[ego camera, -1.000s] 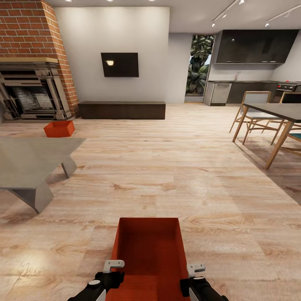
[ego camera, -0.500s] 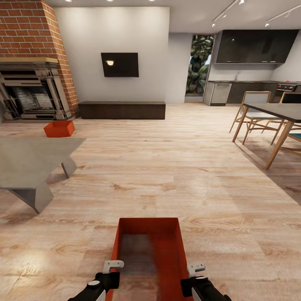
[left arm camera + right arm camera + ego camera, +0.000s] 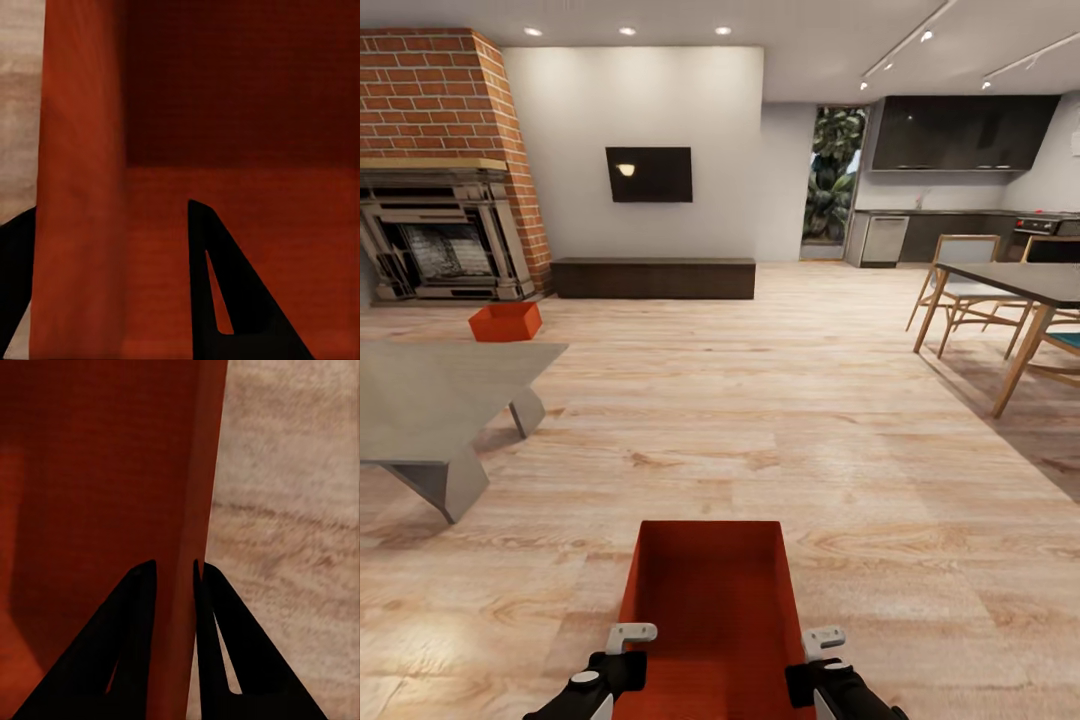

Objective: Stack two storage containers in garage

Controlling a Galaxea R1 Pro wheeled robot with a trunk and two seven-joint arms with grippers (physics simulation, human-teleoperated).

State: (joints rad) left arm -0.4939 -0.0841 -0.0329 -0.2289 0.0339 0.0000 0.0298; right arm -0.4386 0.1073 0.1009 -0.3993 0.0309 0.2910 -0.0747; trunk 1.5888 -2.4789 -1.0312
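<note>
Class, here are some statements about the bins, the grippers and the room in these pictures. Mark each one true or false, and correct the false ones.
1. Each gripper's fingers straddle a side wall of the near storage container. True: the left gripper and the right gripper each have one finger inside and one outside.
2. The second storage container sits on the grey table. False: it stands on the wood floor near the brick fireplace.
3. The near container holds boxes. False: it is empty.
4. The robot is in the garage. False: this is a wood-floored living room.
5. A dark screen hangs on the far wall. True.
</note>
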